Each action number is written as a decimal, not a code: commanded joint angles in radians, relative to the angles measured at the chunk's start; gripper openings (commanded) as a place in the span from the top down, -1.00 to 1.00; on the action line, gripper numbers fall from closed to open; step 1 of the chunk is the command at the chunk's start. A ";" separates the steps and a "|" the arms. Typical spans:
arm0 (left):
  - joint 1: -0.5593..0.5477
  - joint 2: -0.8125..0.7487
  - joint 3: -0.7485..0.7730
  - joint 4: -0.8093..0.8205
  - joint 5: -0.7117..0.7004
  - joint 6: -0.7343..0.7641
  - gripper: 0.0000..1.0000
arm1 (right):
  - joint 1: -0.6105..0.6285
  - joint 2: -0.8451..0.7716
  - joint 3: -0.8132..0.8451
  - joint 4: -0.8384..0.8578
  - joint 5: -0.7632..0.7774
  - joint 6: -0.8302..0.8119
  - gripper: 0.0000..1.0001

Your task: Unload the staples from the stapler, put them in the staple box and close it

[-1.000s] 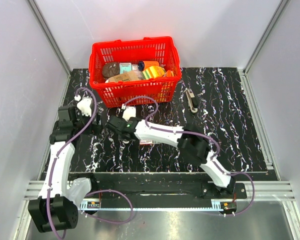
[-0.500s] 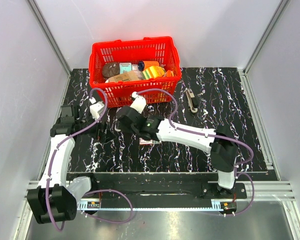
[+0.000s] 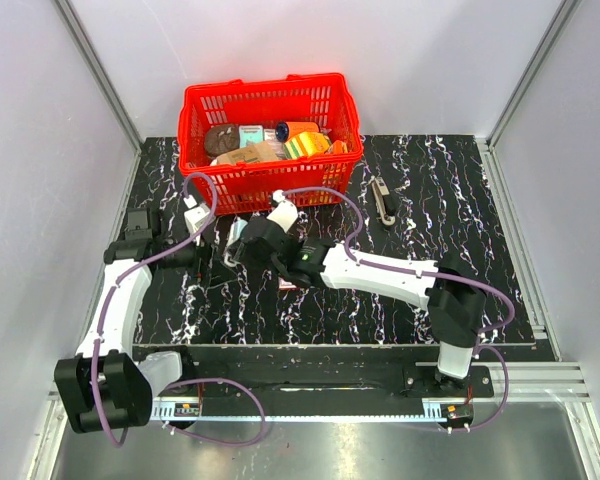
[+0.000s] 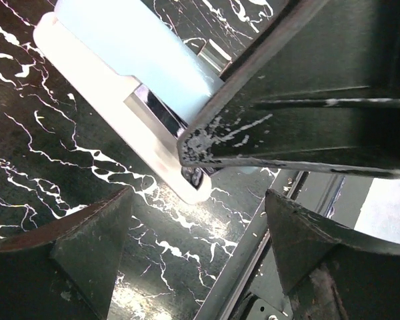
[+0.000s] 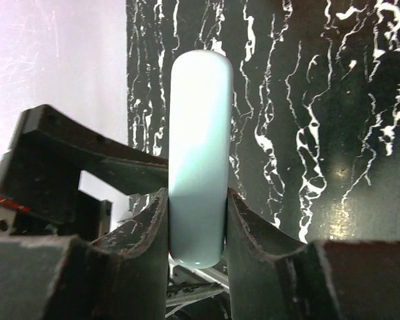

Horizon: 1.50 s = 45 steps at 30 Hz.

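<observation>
My right gripper (image 5: 197,220) is shut on a pale mint and white stapler (image 5: 199,127), holding it by the sides near one end. In the top view the gripper (image 3: 244,246) holds the stapler (image 3: 236,231) low over the table, in front of the basket. In the left wrist view the stapler (image 4: 113,47) shows a white base and a chrome magazine. My left gripper (image 4: 199,203) is open, its fingers (image 4: 87,233) on either side below the stapler's free end, not touching it. In the top view the left gripper (image 3: 215,264) is just left of the stapler. No loose staples show.
A red basket (image 3: 270,185) full of items stands just behind the grippers. A small slim grey and dark tool (image 3: 383,200) lies on the black marbled table (image 3: 460,250) to the right. A small white and red printed box (image 3: 292,284) lies under my right arm.
My left gripper has swung right and down towards the stapler. My right arm has stretched its elbow out to the right and shifted the held stapler slightly left and back.
</observation>
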State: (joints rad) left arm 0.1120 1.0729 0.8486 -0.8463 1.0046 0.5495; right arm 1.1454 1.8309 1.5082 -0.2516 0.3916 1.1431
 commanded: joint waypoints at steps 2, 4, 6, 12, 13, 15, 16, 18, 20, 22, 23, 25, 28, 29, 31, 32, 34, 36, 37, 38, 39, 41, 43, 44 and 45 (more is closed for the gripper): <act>-0.002 0.029 0.047 -0.016 0.063 0.076 -0.64 | 0.002 -0.097 -0.032 0.121 -0.028 0.053 1.00; 0.000 0.027 0.044 -0.007 0.065 0.079 -0.51 | 0.002 -0.102 -0.043 0.124 -0.031 0.055 1.00; 0.000 0.027 0.040 0.012 0.062 0.073 -0.20 | 0.002 -0.105 -0.054 0.139 -0.040 0.056 1.00; 0.000 0.039 0.047 0.032 0.066 0.056 0.02 | 0.002 -0.081 -0.060 0.169 -0.105 0.069 1.00; 0.000 0.038 0.047 0.032 0.063 0.059 0.00 | 0.004 -0.076 -0.062 0.169 -0.112 0.069 1.00; 0.000 0.039 0.046 0.036 0.055 0.058 -0.05 | 0.004 -0.071 -0.063 0.173 -0.128 0.070 1.00; 0.000 0.041 0.046 0.035 0.052 0.059 -0.07 | 0.002 -0.070 -0.065 0.175 -0.134 0.070 1.00; 0.000 0.044 0.041 0.035 0.046 0.066 -0.05 | 0.002 -0.070 -0.069 0.176 -0.142 0.072 1.00; 0.000 0.041 0.038 0.035 0.042 0.076 0.13 | 0.002 -0.081 -0.081 0.178 -0.143 0.070 1.00; 0.000 0.039 0.040 0.035 0.034 0.090 0.34 | 0.002 -0.091 -0.095 0.186 -0.143 0.066 1.00; 0.000 0.039 0.040 0.035 0.028 0.092 0.45 | 0.002 -0.099 -0.101 0.187 -0.145 0.064 1.00; 0.000 0.038 0.044 0.036 0.017 0.101 0.63 | 0.004 -0.108 -0.114 0.187 -0.149 0.060 1.00; 0.000 0.036 0.046 0.036 -0.006 0.116 0.90 | 0.002 -0.122 -0.143 0.192 -0.151 0.061 1.00; 0.000 0.036 0.044 0.036 -0.014 0.125 0.96 | 0.002 -0.127 -0.152 0.195 -0.154 0.058 1.00; 0.000 0.038 0.043 0.035 -0.038 0.139 1.00 | 0.002 -0.137 -0.173 0.199 -0.152 0.058 1.00; 0.000 0.039 0.040 0.036 -0.049 0.147 1.00 | 0.002 -0.142 -0.178 0.201 -0.151 0.058 1.00; 0.000 0.039 0.029 0.042 -0.066 0.151 1.00 | 0.001 -0.147 -0.187 0.201 -0.149 0.060 1.00; -0.002 0.032 0.018 0.055 -0.076 0.152 1.00 | 0.002 -0.148 -0.197 0.206 -0.157 0.060 1.00; 0.000 0.025 0.014 0.064 -0.086 0.150 1.00 | -0.001 -0.150 -0.203 0.210 -0.161 0.055 1.00; 0.000 0.019 0.009 0.073 -0.095 0.148 1.00 | -0.003 -0.148 -0.209 0.213 -0.172 0.053 1.00; 0.000 0.015 0.001 0.082 -0.112 0.148 1.00 | -0.003 -0.151 -0.216 0.216 -0.183 0.052 1.00; 0.000 0.002 -0.009 0.107 -0.142 0.153 1.00 | -0.007 -0.154 -0.230 0.218 -0.203 0.041 1.00; 0.000 0.001 -0.014 0.124 -0.172 0.156 1.00 | -0.009 -0.165 -0.252 0.218 -0.209 0.030 1.00; 0.002 0.004 -0.013 0.127 -0.181 0.159 1.00 | -0.009 -0.171 -0.261 0.218 -0.212 0.026 1.00; 0.000 0.007 -0.010 0.128 -0.188 0.164 1.00 | -0.010 -0.182 -0.276 0.218 -0.212 0.020 1.00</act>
State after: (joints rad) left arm 0.0986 1.0954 0.8326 -0.8242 0.9260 0.6548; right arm 1.1450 1.7340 1.2758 0.0044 0.2031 1.2121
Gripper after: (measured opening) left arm 0.137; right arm 0.376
